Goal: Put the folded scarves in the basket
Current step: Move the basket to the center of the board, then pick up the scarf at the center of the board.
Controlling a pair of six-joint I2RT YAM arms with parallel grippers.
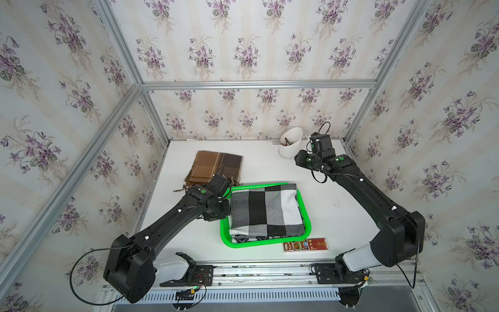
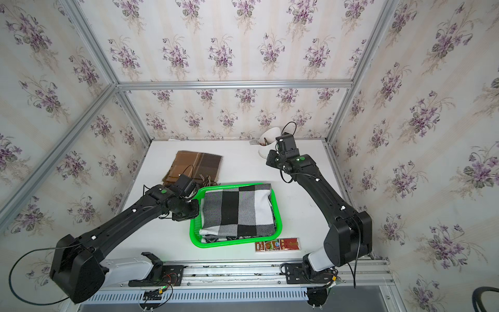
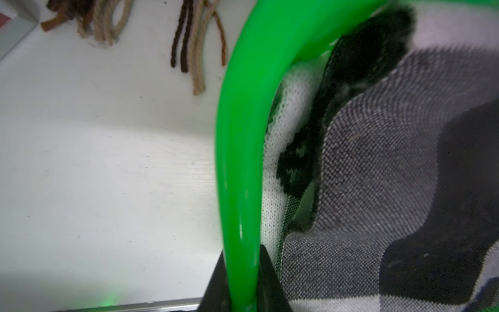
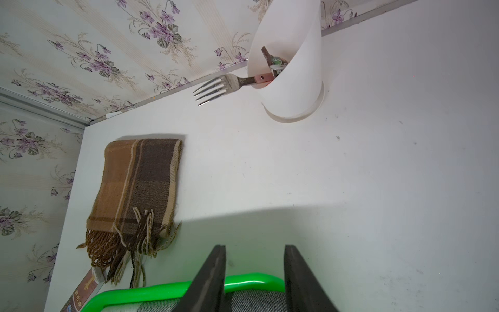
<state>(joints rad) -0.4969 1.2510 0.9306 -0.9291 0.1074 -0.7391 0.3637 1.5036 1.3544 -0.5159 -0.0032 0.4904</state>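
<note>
— Where is the checked scarf (image 1: 266, 210)?
— Folded inside the green basket (image 1: 256, 244), mid-table. The left gripper (image 3: 243, 251) clamps its left rim; the right gripper (image 4: 255, 247) hangs far right, jaws apart, empty.

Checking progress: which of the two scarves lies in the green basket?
The black-white-grey checked scarf; the brown plaid scarf lies on the table.

- In the green basket (image 1: 253, 244) lies a folded black-white-grey checked scarf (image 1: 266, 210).
- At the basket's 11 o'clock: brown plaid scarf (image 1: 216, 167).
- At 1 o'clock: white utensil cup (image 1: 294, 140).
- At 5 o'clock, just beside: packets (image 1: 305, 245).
</note>
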